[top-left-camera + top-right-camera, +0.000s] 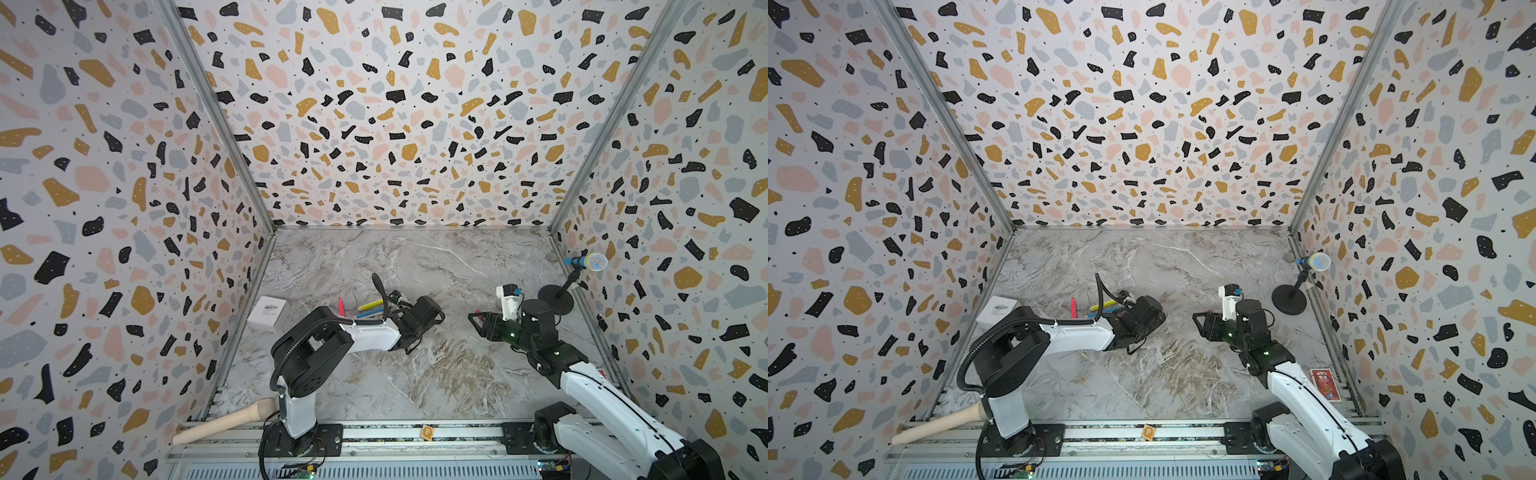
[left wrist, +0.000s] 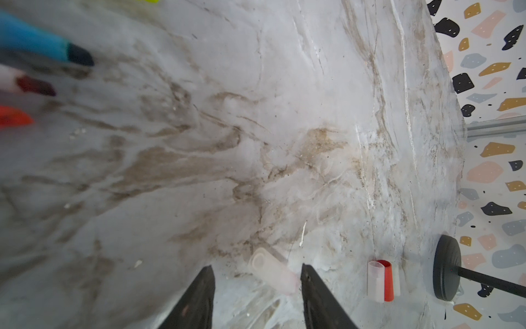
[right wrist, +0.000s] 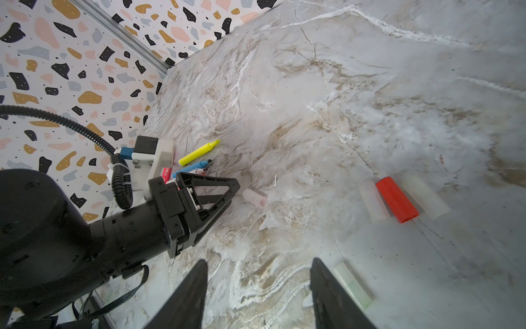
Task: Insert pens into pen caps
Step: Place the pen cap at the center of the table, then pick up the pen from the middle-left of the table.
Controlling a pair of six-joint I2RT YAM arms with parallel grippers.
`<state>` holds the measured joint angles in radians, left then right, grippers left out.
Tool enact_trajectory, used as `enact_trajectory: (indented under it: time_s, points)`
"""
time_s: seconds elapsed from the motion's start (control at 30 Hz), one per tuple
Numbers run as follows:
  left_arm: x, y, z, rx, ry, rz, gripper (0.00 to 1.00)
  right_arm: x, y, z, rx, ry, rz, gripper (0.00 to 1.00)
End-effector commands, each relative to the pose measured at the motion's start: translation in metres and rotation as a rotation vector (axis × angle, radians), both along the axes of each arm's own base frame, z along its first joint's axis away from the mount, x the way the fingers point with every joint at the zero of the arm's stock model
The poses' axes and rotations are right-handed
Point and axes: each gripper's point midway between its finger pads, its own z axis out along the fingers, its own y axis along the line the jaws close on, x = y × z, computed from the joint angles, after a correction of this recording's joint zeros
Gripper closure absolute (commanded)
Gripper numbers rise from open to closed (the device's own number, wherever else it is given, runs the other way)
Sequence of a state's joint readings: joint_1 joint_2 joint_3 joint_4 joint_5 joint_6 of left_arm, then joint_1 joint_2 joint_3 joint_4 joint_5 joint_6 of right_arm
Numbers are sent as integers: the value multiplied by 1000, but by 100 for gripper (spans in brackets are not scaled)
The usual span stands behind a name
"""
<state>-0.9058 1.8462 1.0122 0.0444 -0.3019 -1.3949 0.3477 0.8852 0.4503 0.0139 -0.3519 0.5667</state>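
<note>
Left claw hangs low over the marble-look tabletop, jaws parted and gripping nothing. A frosted pale-pink cap lies slantwise on the surface between its fingers, very near one of them. Opposite, the right claw is likewise spread and empty, with a clear greenish cap just outside one finger. The uncapped pens lie behind and to one side of the left claw: a yellow pen, a blue pen and a white-barrelled pen close together, and a pink pen a little apart. Ahead of the right claw, a red-orange cap sits closely flanked by two translucent caps.

The likely trouble is the pink cap. It is a short, smooth, hollow tube lying askew on a glossy top, and closing fingers may catch one end so that it pivots, rolls or squirts free. Its milky plastic also nearly vanishes against the pale veined surface, so a misjudged closing seems possible. The red-orange cap is opaque and slightly tapered; the pens are slim, with wedge-shaped tips
</note>
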Motion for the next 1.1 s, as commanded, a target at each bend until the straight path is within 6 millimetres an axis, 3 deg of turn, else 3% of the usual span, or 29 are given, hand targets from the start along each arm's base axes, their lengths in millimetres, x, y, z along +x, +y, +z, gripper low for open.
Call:
enact_trajectory:
  time_s: [0.0,0.13,0.23,0.3,0.4,0.57,0.67,0.8,1.07]
  points:
    - [2,-2,18,10,-35,-12,49,0,0,3,14,-6,0,42]
    - [3,13,52,70,-105,-19,49,-1,-3,7,20,-16,-6,42]
    - [10,38,102,212,-223,-31,49,-2,-3,9,25,-24,1,41]
    - [16,65,136,341,-284,-41,50,-3,-2,9,26,-27,20,41]
    - [27,130,157,411,-283,12,50,-5,1,10,27,-31,42,41]
    - [36,246,136,443,-202,134,52,-7,6,10,58,-34,72,42]
    - [30,280,114,560,-129,168,52,-7,10,11,69,-31,93,42]
    - [25,299,88,652,-49,187,53,-7,13,11,67,-26,111,42]
    - [25,302,37,615,52,140,59,-8,15,6,68,-12,123,43]
